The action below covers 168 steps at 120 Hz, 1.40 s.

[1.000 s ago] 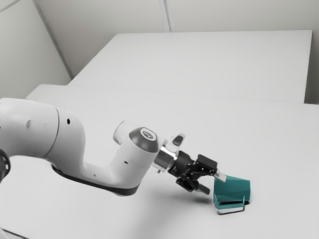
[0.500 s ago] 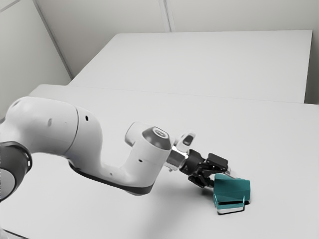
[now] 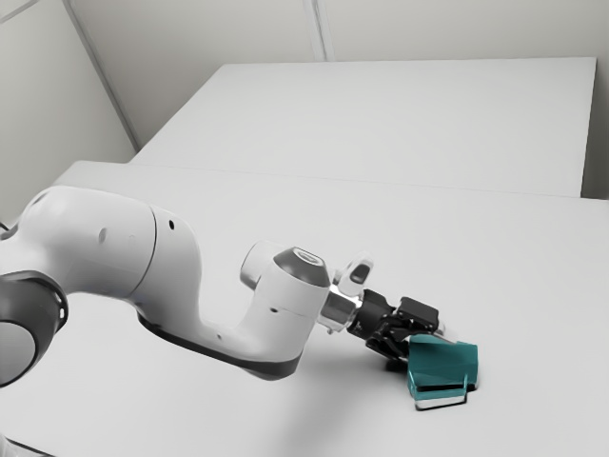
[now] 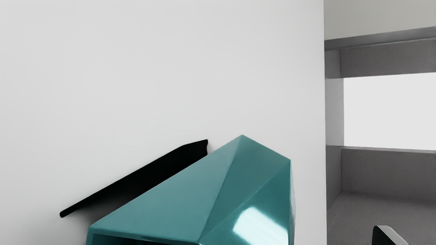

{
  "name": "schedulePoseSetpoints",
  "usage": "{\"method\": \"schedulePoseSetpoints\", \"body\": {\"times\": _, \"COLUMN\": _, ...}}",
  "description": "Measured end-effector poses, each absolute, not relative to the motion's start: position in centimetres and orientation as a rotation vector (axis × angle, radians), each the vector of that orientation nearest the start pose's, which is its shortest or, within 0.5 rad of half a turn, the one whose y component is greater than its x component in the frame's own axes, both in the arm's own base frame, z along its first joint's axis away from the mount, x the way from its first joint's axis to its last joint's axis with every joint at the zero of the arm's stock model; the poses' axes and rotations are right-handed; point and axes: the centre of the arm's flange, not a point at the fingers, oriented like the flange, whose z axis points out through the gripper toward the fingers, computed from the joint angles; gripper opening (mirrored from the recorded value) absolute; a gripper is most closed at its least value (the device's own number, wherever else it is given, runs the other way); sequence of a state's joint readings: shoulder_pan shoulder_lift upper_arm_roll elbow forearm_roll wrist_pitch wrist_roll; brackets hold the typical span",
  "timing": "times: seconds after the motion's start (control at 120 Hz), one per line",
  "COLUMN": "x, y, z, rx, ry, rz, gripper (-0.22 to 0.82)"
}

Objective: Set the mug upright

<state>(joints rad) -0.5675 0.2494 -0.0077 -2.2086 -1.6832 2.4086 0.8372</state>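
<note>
Because the mug (image 3: 443, 362) lies on its side on the desk (image 3: 533, 276), I hold my tool (image 3: 428, 348) open and low at its nearer end, presumably to grip there and tip it upright.

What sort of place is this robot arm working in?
Probably a bare, lab-like room, rendered in simulation: a white, jointed robot arm reaches over a plain white table, and smooth, pale grey walls stand beyond.
</note>
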Motion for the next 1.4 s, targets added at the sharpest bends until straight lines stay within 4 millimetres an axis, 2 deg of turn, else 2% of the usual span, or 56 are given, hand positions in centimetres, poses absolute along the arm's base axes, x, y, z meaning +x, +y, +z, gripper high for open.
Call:
{"method": "schedulePoseSetpoints", "body": {"times": 0.525, "x": 45.9, "y": -30.7, "z": 26.8, "rx": 2.108, "ry": -0.056, "rz": 0.146, "gripper": 0.00}}
{"method": "schedulePoseSetpoints", "body": {"times": 0.725, "x": 46.0, "y": -30.8, "z": 27.8, "rx": 2.098, "ry": -0.081, "rz": 0.170, "gripper": -0.12}}
{"method": "schedulePoseSetpoints", "body": {"times": 0.867, "x": 46.2, "y": -30.8, "z": 30.6, "rx": 2.076, "ry": -0.118, "rz": 0.224, "gripper": -0.15}}
{"method": "schedulePoseSetpoints", "body": {"times": 1.033, "x": 46.3, "y": -29.9, "z": 35.4, "rx": 2.073, "ry": -0.185, "rz": 0.328, "gripper": -0.16}}
{"method": "schedulePoseSetpoints", "body": {"times": 1.133, "x": 46.1, "y": -28.2, "z": 38.2, "rx": 2.138, "ry": -0.290, "rz": 0.410, "gripper": -0.17}}
{"method": "schedulePoseSetpoints", "body": {"times": 1.25, "x": 46.1, "y": -26.3, "z": 41.7, "rx": 2.254, "ry": -0.505, "rz": 0.505, "gripper": -0.17}}
{"method": "schedulePoseSetpoints", "body": {"times": 1.4, "x": 47.2, "y": -22.1, "z": 46.1, "rx": 2.440, "ry": -0.785, "rz": 0.572, "gripper": -0.18}}
